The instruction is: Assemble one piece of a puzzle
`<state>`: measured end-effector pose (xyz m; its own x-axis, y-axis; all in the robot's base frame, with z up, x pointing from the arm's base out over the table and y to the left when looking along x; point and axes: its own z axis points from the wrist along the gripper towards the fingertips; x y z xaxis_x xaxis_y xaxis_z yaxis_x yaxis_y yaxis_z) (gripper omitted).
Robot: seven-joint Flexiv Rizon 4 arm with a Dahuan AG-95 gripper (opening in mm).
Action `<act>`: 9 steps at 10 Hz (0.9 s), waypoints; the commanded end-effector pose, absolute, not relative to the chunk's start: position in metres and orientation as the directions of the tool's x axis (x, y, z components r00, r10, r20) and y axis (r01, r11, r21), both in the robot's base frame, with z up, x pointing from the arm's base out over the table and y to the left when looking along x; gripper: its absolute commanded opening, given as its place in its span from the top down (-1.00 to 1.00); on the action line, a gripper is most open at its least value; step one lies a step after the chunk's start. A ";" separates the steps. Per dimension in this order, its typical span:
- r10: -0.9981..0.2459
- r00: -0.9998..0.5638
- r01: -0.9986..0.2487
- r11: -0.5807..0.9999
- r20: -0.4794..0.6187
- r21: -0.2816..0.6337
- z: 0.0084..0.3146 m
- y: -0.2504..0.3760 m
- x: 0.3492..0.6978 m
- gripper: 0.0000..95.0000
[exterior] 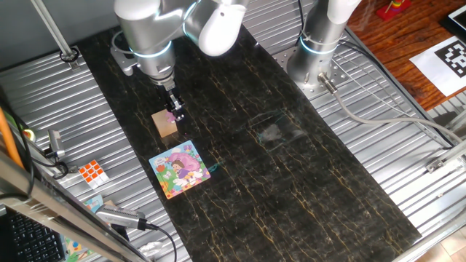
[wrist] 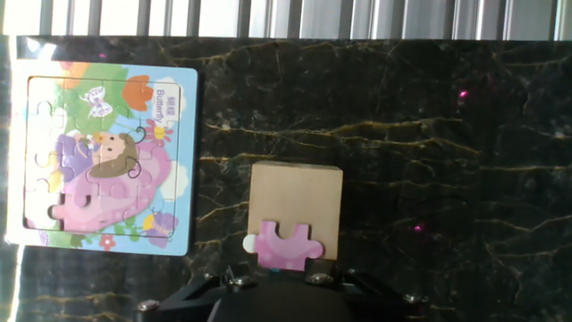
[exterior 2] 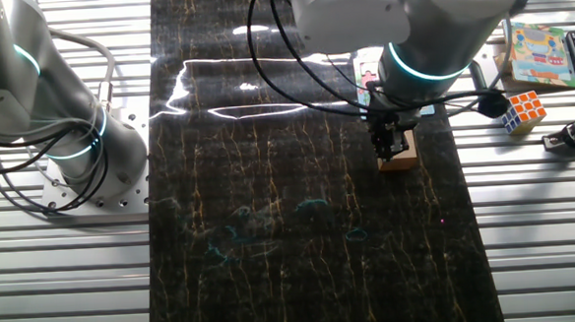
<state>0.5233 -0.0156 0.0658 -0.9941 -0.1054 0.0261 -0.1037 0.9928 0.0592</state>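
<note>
Hand view: pink piece (wrist: pixel 284 247) on near edge of tan block (wrist: pixel 296 209), right at gripper (exterior: pixel 174 113); whether pinched or merely touched, cannot tell. Puzzle (wrist: pixel 100 156) flat on dark counter (wrist: pixel 429 161), left of block, marked "Butterfly". Rubik's cube (exterior: pixel 92 172) well aside on metal slats.

The piece (wrist: pixel 284 247) lies on the block (wrist: pixel 297 207), with the puzzle (wrist: pixel 103 154) beside it on the table (wrist: pixel 429 161)

text: "Butterfly" | on: puzzle (wrist: pixel 100 152) top edge | other: none legible
</note>
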 end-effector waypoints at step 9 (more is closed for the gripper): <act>-0.118 -0.993 -0.116 0.990 0.030 0.077 0.078 -0.013 0.516 0.60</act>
<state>0.5166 -0.0135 0.0782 -0.9923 -0.1200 0.0292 -0.1174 0.9899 0.0801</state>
